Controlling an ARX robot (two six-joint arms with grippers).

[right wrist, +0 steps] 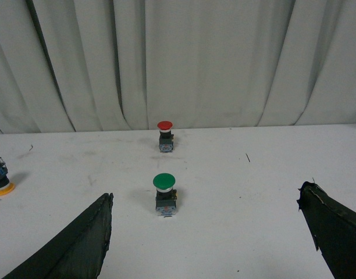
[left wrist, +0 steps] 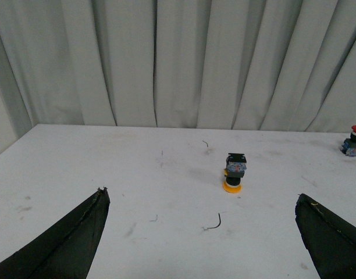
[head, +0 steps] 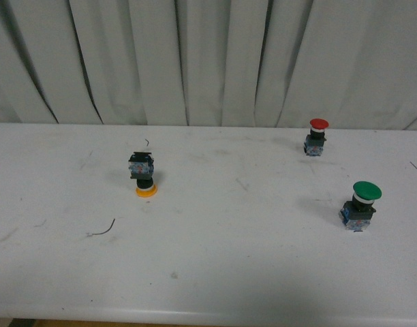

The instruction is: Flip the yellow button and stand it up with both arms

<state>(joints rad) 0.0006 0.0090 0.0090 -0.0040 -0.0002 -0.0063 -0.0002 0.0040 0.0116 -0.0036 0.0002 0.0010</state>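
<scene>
Your left gripper point(left wrist: 201, 195) is wide open and holds nothing; its two black fingers point(left wrist: 67, 244) sit far apart; your right gripper point(right wrist: 205, 190) is just as wide open and holds nothing too; neither one touches a button. You can see the yellow button point(head: 144, 176) on the left part of the white table point(head: 215, 272); it is upside down, with its yellow cap on the table and its dark body on top; it stands well ahead of the left gripper. The red button point(head: 317, 136) stands cap up far back on the right; the green button point(head: 360, 204) stands cap up nearer, also on the right. A thin dark curl point(head: 103, 230) lies near the yellow button; a pale curtain point(head: 195, 61) hangs behind the table.
</scene>
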